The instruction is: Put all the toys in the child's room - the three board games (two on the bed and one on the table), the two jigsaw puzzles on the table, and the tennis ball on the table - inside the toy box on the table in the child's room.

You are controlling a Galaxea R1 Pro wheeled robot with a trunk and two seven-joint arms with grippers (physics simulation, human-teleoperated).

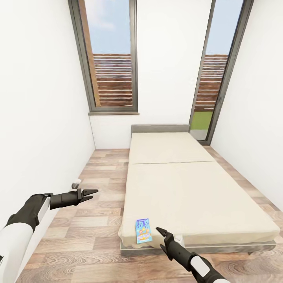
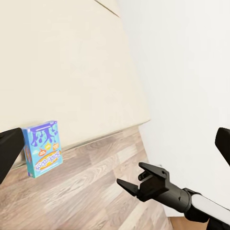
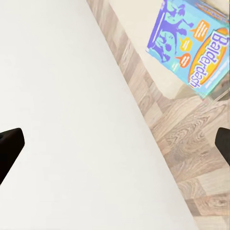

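At the foot of the bed point(image 1: 188, 188), we are approaching one blue board game point(image 1: 143, 230), not yet grasped, with both grippers' jaws apart.

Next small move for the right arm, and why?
Probably ease the right end effector left and down onto the blue printed board game box. It lies flat at the near corner of the cream mattress bed, just beside the open, empty fingers.
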